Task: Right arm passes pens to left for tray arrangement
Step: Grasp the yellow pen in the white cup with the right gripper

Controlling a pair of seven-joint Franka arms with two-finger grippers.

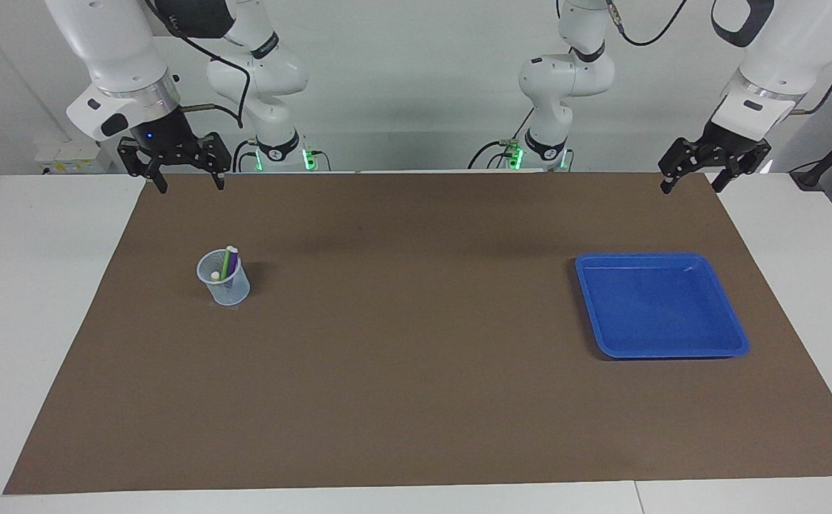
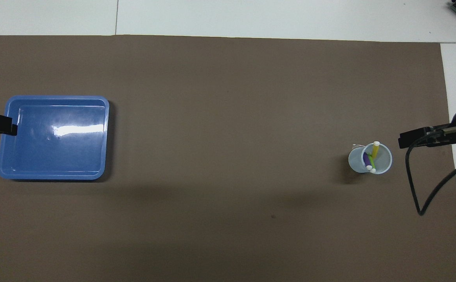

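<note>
Three pens stand in a pale blue plastic cup [image 1: 223, 280] [image 2: 370, 158] toward the right arm's end of the table: a yellow pen [image 2: 375, 150], a purple pen [image 2: 366, 158] and a green pen [image 1: 226, 265] [image 2: 371, 162], each with a whitish tip. The blue tray [image 1: 662, 307] [image 2: 55, 152] lies empty toward the left arm's end. My right gripper [image 1: 191, 183] hangs open over the mat's edge by the robots, apart from the cup. My left gripper [image 1: 692, 185] hangs open over its end of the mat, apart from the tray. Neither holds anything.
A brown mat [image 1: 416, 371] [image 2: 228, 117] covers most of the white table [image 1: 37, 285]. The two arm bases [image 1: 280, 153] [image 1: 544, 150] stand at the table's edge by the robots. A black cable [image 2: 411, 184] hangs over the mat near the cup.
</note>
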